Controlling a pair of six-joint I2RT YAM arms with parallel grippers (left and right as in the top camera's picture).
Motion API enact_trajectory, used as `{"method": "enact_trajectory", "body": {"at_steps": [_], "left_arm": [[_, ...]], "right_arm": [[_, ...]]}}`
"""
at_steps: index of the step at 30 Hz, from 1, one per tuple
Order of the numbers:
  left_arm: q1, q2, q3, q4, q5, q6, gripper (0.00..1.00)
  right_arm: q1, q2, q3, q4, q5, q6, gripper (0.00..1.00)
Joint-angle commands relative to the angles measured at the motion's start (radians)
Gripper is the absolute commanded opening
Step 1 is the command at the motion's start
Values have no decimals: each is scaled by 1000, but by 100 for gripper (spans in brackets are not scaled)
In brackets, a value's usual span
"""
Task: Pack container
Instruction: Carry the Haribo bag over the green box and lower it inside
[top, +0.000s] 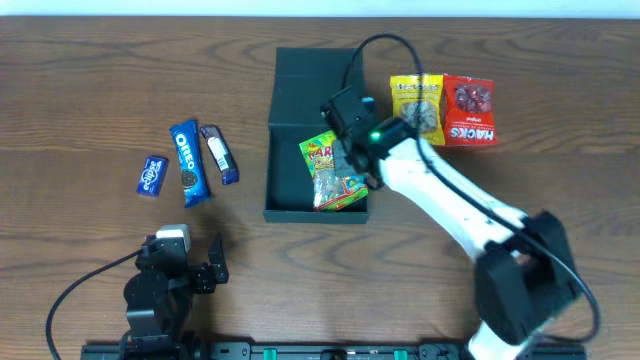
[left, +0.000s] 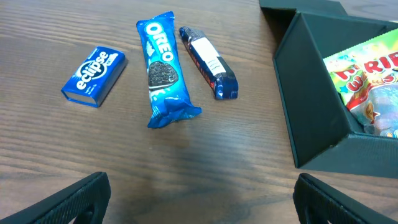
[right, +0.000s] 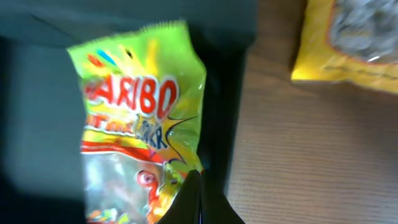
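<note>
The dark teal container (top: 272, 150) stands mid-table with its flap lid (top: 310, 75) open at the far side. My right gripper (top: 362, 165) is shut on the right edge of a green Haribo bag (top: 330, 175), which hangs partly inside the box near its right wall. In the right wrist view the closed fingertips (right: 198, 177) pinch the Haribo bag (right: 134, 106) over the container's dark inside (right: 37, 112). My left gripper (top: 185, 262) is open and empty near the front left; its fingers (left: 202, 205) frame bare wood. The left wrist view also shows the container (left: 311, 112) with the Haribo bag (left: 373, 74).
Left of the box lie an Oreo pack (top: 187, 160), a blue Eclipse box (top: 152, 175) and a dark blue bar (top: 220, 153). Right of the box lie a yellow packet (top: 418, 105) and a red Hacks packet (top: 470, 110). The right arm's cable arcs over the lid.
</note>
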Motion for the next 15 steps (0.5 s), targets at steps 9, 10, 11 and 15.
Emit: {"method": "enact_trajectory", "body": {"at_steps": [9,10,11,15], "left_arm": [[-3,-6,-11,3,14,-7,95],[-3,-6,-11,3,14,-8,95],[-3,-6,-11,3,14,-7,95],[-3,-6,-11,3,14,-7,95]], "right_arm": [[65,68,12,-62,-21,-26,1],[66,68,13,-62,-21,-26,1],[66,67,17,-64,-21,-26,1],[64,58,70,-101,-21,-26,1]]}}
